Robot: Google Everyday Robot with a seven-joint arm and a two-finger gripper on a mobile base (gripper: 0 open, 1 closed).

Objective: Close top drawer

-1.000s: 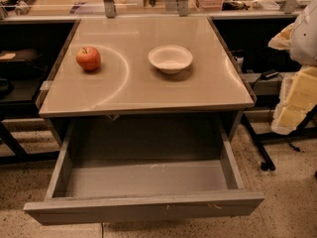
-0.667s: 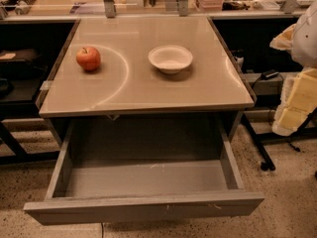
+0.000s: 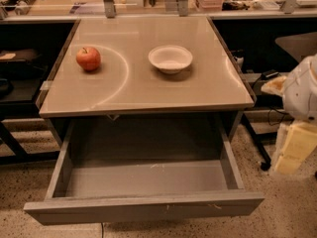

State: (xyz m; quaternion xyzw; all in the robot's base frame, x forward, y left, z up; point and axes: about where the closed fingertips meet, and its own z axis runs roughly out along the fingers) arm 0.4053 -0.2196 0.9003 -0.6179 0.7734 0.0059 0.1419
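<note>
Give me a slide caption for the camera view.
Top drawer stands open under a table with apple and bowl; gripper at right edge, apart from it.

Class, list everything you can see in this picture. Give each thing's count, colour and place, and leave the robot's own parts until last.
table: one, beige top, centre of view.
apple: one, red, on the table's left part.
bowl: one, white, on the table, right of the apple and apart from it.
top drawer: one, grey, under the tabletop, pulled far out.
floor: speckled beige, around the table.
robot arm: one, white, right edge.
gripper: one, cream, right edge, beside the drawer and apart from it.
</note>
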